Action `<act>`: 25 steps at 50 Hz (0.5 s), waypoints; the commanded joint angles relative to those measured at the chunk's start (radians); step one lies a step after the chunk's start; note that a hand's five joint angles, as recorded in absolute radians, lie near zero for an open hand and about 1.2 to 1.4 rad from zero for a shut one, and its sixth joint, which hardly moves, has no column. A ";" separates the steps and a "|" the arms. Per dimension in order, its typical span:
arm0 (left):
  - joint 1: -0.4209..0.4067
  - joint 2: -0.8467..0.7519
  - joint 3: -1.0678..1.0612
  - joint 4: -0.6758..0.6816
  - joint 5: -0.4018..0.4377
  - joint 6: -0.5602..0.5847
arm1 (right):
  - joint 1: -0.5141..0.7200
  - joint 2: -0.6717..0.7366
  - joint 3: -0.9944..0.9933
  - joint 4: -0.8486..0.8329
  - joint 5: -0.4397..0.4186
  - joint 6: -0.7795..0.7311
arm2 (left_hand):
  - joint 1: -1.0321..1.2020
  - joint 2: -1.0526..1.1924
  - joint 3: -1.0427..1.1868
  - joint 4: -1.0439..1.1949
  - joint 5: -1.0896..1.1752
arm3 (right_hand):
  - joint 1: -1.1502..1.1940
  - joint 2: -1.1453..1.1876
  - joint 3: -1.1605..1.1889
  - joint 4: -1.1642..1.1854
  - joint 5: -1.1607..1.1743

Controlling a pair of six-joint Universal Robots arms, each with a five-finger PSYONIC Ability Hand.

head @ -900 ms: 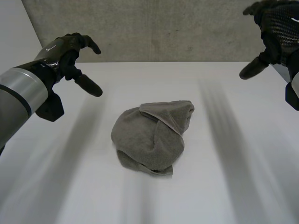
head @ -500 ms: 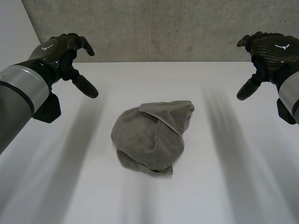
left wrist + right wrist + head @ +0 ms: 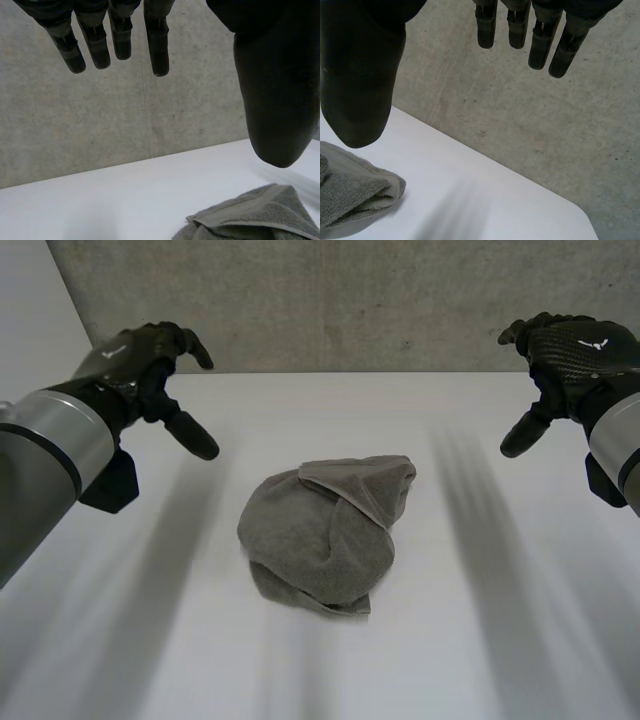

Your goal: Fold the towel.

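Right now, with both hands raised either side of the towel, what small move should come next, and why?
Probably lower the left hand and right hand to the towel: it lies crumpled on the table, not flat, and both hands hover open, clear of it, so it likely needs grasping and spreading before folding.

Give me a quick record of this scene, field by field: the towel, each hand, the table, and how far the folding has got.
towel: grey, crumpled in a heap near the middle of the table, a hemmed flap lying over its far side
left hand: open, fingers straight, held in the air, apart from the towel
right hand: open, fingers straight, held in the air, apart from the towel
table: white, bears the towel
wall: grey concrete, behind the table
progress: no neat fold made yet; neither hand touches the towel
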 commanded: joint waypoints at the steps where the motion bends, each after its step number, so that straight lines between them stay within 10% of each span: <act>1: -0.051 -0.007 -0.064 -0.004 0.001 0.002 | 0.005 0.053 0.021 -0.004 -0.142 -0.102 | -0.038 -0.034 -0.035 -0.039 -0.023 | -0.049 -0.072 -0.066 -0.085 -0.059; 9: -0.082 -0.034 -0.285 0.098 0.000 0.034 | 0.038 0.195 0.021 -0.011 -0.389 -0.383 | -0.041 -0.037 -0.038 -0.042 -0.025 | -0.049 -0.072 -0.066 -0.085 -0.059; 25: -0.119 -0.384 -0.334 0.418 -0.002 0.105 | 0.198 0.665 -0.261 -0.188 -0.396 -0.773 | -0.038 -0.034 -0.035 -0.039 -0.023 | -0.036 -0.059 -0.053 -0.072 -0.046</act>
